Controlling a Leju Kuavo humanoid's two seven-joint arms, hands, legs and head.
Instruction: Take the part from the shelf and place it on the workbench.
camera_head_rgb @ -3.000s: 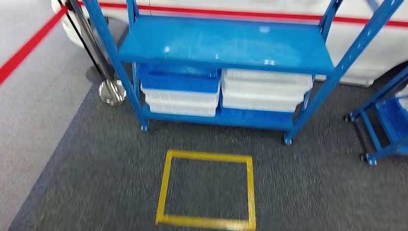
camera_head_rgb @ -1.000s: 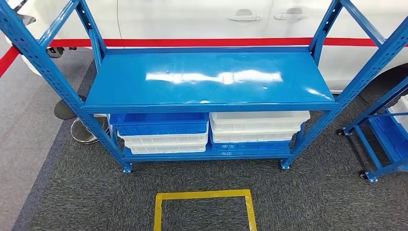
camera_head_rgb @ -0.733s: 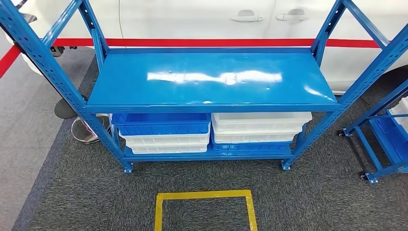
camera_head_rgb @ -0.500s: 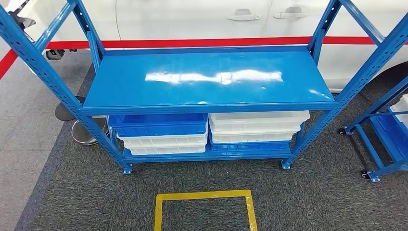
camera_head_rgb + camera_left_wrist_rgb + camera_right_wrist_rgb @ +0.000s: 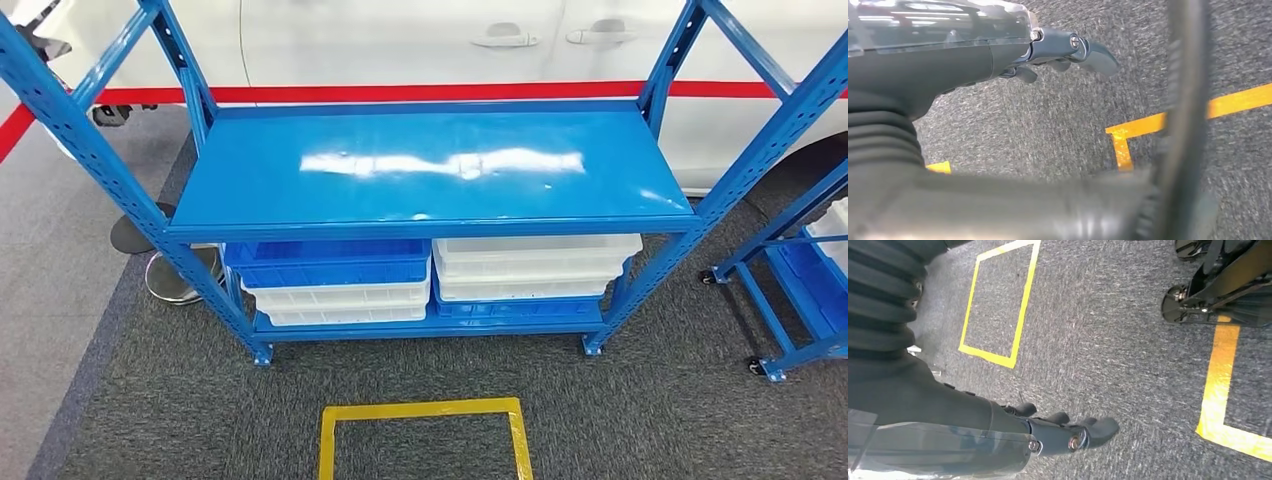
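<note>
We face the blue shelf (image 5: 430,170); both hands (image 5: 998,55) (image 5: 1013,435) hang low over carpet, fingers apart, holding nothing, equally distant.

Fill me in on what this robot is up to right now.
It faces a blue shelf and handles nothing yet. The left robot hand and right robot hand hang over the grey carpet, holding nothing, near yellow floor tape. The shelf's top board is bare; blue and white bins are stacked on the lower level. No part is visible from here.
</note>
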